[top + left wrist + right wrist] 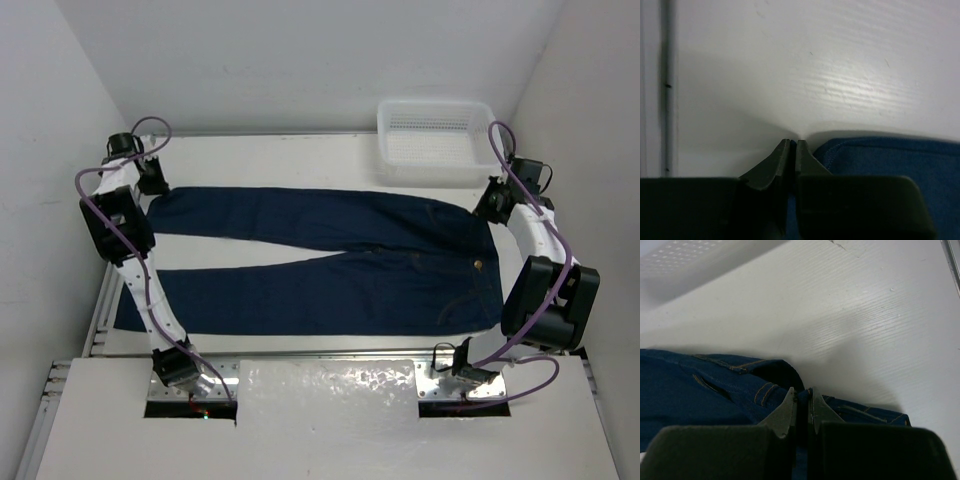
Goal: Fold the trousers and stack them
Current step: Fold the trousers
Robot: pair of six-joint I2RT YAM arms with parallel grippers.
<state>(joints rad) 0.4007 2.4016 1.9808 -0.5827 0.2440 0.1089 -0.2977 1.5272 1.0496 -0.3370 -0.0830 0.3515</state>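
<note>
White laminate table [300, 150], faint ribbed grain, plain white walls on three sides. Basket [436, 104] at the far right corner: white plastic, rectangular, rounded corners, mesh floor and sides, only its own perforated floor showing inside. Jeans [330, 270] lie flat across the middle of the table, just short of the basket's near wall; waist to the right, both legs running left and splitting in a narrow V, near leg reaching the table's left edge. Denim is dark navy, matte, smooth, a few shallow creases at the crotch. Small tan button [478, 265] at the waist; orange stitching [740, 365] along pocket and waistband seams. Left gripper [793, 143] sits at the far leg's hem corner, jaws drawn to a thin slit, a strip of blue cloth low in the slit. Right gripper [802, 392] is at the waistband's far corner, jaws pinched together on a raised fold of denim.
</note>
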